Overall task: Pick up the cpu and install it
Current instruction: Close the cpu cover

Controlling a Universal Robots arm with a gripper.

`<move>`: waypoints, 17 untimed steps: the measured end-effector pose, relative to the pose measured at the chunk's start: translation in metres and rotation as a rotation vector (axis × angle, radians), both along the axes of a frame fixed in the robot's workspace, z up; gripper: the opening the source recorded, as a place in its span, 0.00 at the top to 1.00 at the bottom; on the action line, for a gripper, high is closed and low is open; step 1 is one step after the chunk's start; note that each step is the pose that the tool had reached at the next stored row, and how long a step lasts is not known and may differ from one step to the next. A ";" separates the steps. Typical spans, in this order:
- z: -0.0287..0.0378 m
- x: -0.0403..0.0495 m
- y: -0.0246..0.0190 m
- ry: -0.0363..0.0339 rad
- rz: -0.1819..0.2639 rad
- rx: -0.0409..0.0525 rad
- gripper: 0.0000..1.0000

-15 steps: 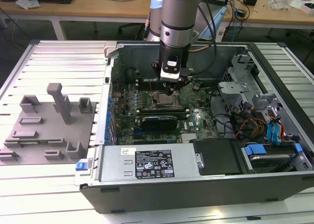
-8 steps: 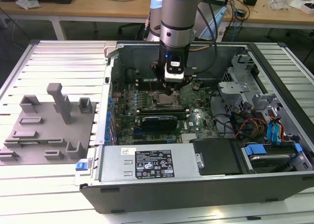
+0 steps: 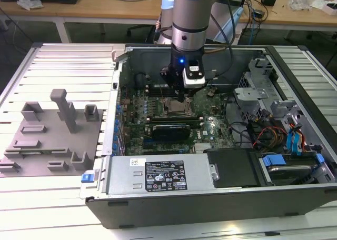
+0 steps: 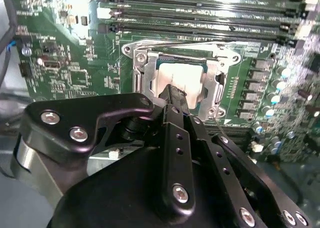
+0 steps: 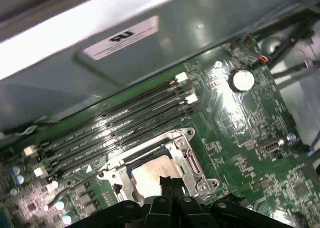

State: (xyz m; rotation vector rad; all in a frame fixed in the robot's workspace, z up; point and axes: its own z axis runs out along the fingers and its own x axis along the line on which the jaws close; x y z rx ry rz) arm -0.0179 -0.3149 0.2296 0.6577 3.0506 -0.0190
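Your arm stands upright over the open computer case [image 3: 210, 208] in the middle of the exterior view, with the end effector [image 3: 180, 99] pointed straight down at the motherboard [image 3: 210, 127]. That vertical posture makes sense. The case walls, the power supply [image 3: 158, 174] along the lower part of the frame and the drive cages [image 3: 253, 100] toward the exterior view's right leave a free path only from above.

In the second wrist view the cpu [image 4: 182, 75] lies flat inside the socket [image 4: 141, 63]. Its pale metal top faces up and its edges run parallel to the metal frame around it. It looks level, not cocked on a corner, so I judge that it is seated in its place and not being carried.

The end effector's fingers are pressed together into one narrow black tip, with nothing pinched between them. That tip sits over one edge of the cpu. I cannot tell whether it touches the lid or hovers just above it. A closed tip suits pressing or nudging a flat chip better than gripping it, which fits a chip lying in the socket.

In the first wrist view the memory slots [image 5: 125, 125] run just beside the socket, so you have little room to either side of the tip. The grey fixture [image 3: 52, 140] rests on the counter [image 3: 68, 61] at the exterior view's left, well apart from the end effector.
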 end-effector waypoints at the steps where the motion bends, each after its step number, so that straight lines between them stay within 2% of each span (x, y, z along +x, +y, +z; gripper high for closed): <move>1: 0.0000 0.0000 0.0000 0.0000 0.018 0.0000 0.89; 6: 0.0000 -0.0001 0.0000 0.0000 0.110 0.0000 0.89; 11: 0.0000 -0.0001 0.0000 0.0000 0.225 -0.0003 0.89; 13: -0.0001 -0.0001 0.0000 0.0000 0.241 -0.0002 0.89; 15: -0.0003 -0.0001 0.0000 0.0000 0.306 -0.0003 0.89; 17: -0.0005 -0.0001 0.0000 0.0001 0.344 -0.0004 0.89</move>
